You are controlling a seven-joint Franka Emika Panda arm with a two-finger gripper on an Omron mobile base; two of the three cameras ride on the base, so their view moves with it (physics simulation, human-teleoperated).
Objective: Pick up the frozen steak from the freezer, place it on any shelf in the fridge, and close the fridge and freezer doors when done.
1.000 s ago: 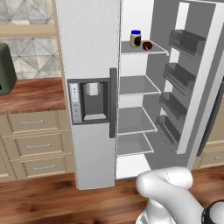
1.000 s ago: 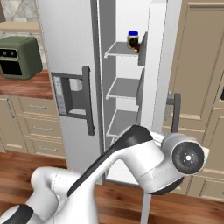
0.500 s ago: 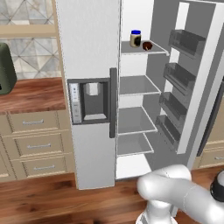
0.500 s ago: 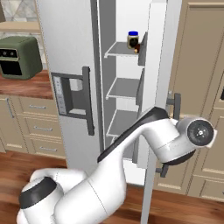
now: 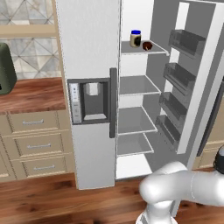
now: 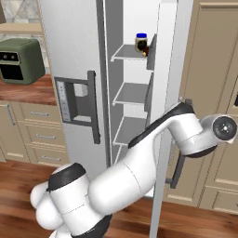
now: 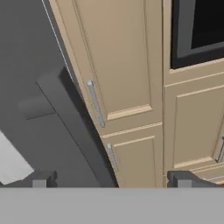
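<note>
CHANGE: arm swung toward right frame edge, behind fridge door (image 6: 169,69) | END EFFECTOR (image 7: 109,179): released, empty | STEAK: on fridge's top shelf; freezer door (image 5: 89,87) closed | ADVICE: push fridge door squarely.

The fridge door (image 5: 199,74) stands wide open, its dark handle (image 7: 74,118) running close in front of the claw (image 7: 109,180). The freezer door (image 5: 89,87) is shut, well left of the claw.

A jar with a blue lid (image 5: 135,38) stands on the top shelf, the dark steak (image 5: 147,45) just beside it. Left of the appliance, a green oven (image 6: 21,60) sits on a wooden counter (image 6: 28,90) above beige drawers (image 5: 37,144).
</note>
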